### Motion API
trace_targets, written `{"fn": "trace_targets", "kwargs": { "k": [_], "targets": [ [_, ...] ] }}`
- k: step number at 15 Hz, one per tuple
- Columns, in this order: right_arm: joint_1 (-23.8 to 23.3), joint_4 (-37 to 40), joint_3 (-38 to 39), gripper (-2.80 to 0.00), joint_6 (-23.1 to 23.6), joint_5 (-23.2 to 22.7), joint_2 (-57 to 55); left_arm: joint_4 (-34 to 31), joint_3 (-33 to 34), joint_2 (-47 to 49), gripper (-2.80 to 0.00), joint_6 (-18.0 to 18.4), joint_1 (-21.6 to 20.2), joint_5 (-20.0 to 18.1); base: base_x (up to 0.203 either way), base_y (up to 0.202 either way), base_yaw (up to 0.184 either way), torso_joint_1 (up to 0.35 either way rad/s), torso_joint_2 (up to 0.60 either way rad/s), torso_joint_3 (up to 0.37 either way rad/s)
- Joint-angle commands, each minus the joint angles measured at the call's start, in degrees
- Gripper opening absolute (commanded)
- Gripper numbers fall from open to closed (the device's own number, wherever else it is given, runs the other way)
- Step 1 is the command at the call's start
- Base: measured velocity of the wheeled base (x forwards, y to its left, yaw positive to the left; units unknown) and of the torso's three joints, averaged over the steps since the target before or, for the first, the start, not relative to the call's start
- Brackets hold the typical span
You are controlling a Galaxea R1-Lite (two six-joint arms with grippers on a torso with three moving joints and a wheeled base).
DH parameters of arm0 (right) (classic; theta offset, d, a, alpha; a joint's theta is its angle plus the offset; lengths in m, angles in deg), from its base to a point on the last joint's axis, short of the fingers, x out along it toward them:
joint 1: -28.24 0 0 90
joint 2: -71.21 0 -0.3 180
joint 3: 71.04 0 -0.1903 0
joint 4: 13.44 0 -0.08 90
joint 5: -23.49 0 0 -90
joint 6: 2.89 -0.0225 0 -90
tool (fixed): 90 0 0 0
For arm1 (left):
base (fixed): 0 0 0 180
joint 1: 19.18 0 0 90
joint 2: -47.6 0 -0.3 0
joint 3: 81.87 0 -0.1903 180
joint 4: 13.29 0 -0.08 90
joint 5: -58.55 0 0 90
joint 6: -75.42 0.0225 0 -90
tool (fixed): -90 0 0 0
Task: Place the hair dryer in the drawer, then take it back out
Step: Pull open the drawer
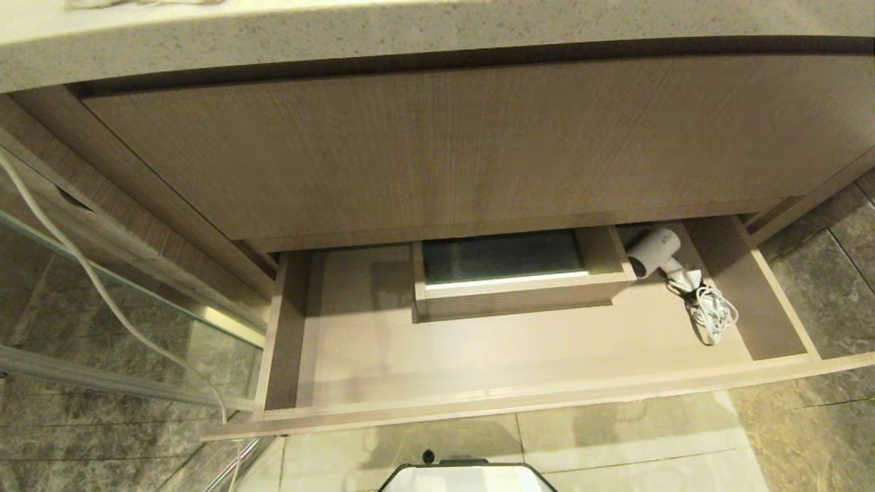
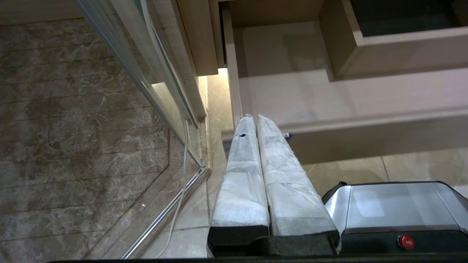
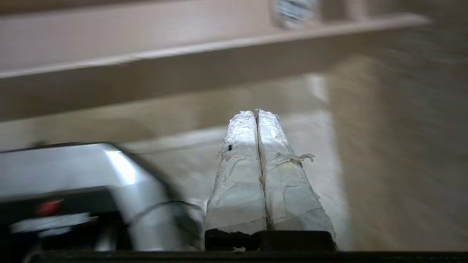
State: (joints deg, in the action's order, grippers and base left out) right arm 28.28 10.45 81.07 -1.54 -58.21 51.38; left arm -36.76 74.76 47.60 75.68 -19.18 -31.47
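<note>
Hair dryer (image 1: 657,249) lies in the open drawer (image 1: 294,328), no legible writing.

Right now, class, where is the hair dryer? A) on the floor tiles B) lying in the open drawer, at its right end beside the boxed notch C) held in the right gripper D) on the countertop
B: the hair dryer lies inside the open drawer at its right end, with its cord bundled beside it, and neither gripper is holding it.
</note>
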Motion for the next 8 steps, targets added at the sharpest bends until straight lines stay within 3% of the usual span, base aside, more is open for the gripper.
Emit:
{"fn": "trace_targets", "kwargs": {
  "k": [1,4,8],
  "targets": [
    [0.3,-0.9,4.3,-2.80,-0.5,-7.8,11.6,0.0,0.1,0.0,-2.80,0.0,0.0,0.0,0.000,0.000,0.000,0.000,0.00,0.000],
    [0.3,-0.7,4.6,-2.80,-1.1,-8.2,19.1,0.0,0.0,0.0,-2.80,0.0,0.0,0.0,0.000,0.000,0.000,0.000,0.00,0.000],
    [0.3,-0.7,4.6,-2.80,-2.1,-8.2,20.0,0.0,0.0,0.0,-2.80,0.0,0.0,0.0,0.000,0.000,0.000,0.000,0.00,0.000]
  ]
}}
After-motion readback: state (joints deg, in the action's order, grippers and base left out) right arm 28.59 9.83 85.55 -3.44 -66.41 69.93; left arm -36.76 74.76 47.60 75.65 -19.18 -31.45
